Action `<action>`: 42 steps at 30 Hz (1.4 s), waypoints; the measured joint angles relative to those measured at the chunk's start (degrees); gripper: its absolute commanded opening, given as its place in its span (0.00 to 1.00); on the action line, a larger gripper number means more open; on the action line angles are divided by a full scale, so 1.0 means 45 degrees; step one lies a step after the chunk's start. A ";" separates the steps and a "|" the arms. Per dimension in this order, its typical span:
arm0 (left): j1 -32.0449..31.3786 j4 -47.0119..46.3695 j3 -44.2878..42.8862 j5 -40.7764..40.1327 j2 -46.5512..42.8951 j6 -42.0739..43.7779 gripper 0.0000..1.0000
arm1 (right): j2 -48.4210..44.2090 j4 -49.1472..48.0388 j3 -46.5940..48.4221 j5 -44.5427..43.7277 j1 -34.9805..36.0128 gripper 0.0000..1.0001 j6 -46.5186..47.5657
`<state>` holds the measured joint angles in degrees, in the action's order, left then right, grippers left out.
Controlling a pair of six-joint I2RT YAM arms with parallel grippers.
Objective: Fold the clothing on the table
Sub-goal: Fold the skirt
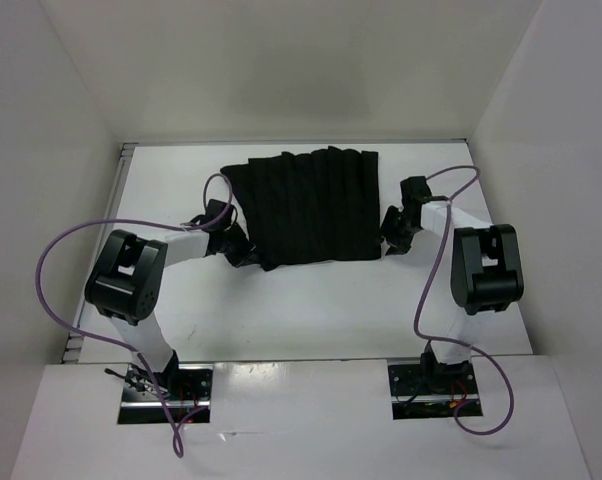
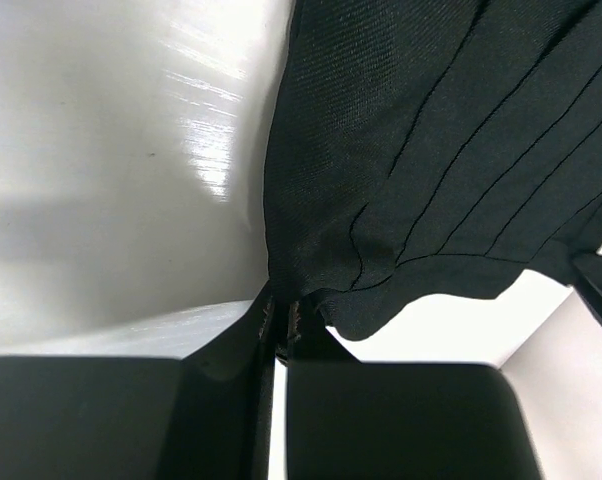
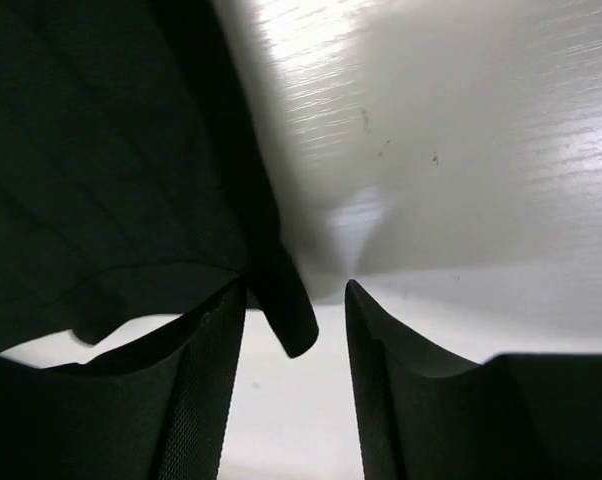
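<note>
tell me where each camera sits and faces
Top external: above, behind the arms, looking down at the clothing on the table; both arms show.
Left wrist: on that arm, looking along the left claw, shut on the clothing.
Right wrist: on that arm, looking along the open right claw, clothing edge in its gap.
All share clothing and table.

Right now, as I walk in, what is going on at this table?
Two robot arms are handling a black garment that lies on the white table. The left end effector is shut on the garment's near left corner. The right end effector is open, with the near right corner between its fingers but not gripped.
</note>
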<state>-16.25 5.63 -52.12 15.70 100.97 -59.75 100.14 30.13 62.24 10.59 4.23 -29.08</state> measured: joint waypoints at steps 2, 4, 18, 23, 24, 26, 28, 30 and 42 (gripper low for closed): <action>0.0000 0.0078 0.0000 -0.0053 -0.0044 0.0024 0.00 | 0.0457 -0.0019 0.0005 -0.0180 0.0121 0.31 -0.0005; 0.0000 0.0097 0.0005 -0.0102 -0.0063 0.0126 0.00 | 0.0816 -0.0019 0.0165 -0.0131 0.0277 0.01 -0.0044; 0.1953 0.2166 -0.8752 0.1685 0.0257 0.3298 0.00 | -0.2307 -0.0495 0.6222 -0.0549 0.0826 0.00 0.0461; 0.2594 0.1545 -0.9496 0.2846 -0.0704 0.3857 0.00 | -0.4624 -0.1345 0.6416 -0.0053 0.0889 0.00 0.0806; 0.2594 0.1496 -0.8884 0.3094 -0.1049 0.3886 0.00 | -0.4881 -0.1355 0.6173 0.0039 0.0923 0.00 0.0889; 0.2579 0.1423 -0.7388 0.3623 -0.1807 0.3871 0.00 | -0.5377 -0.1161 0.5484 0.0102 0.1005 0.00 0.1078; 0.2569 0.1744 -0.5770 0.4017 -0.2769 0.3852 0.00 | -0.5853 -0.0704 0.4707 0.0136 0.1166 0.00 0.1273; 0.2574 0.2463 -0.4643 0.4255 -0.4075 0.3847 0.00 | -0.6664 -0.0005 0.3973 0.0277 0.1549 0.00 0.1457; 0.2671 0.2506 -0.5702 0.5600 -1.3177 0.3381 0.00 | -1.3648 0.0559 0.4439 0.2550 0.2137 0.00 0.1554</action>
<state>-4.23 16.91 -77.78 40.91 41.67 -44.53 38.72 32.64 82.21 22.06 13.85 -22.09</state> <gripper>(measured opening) 0.027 0.013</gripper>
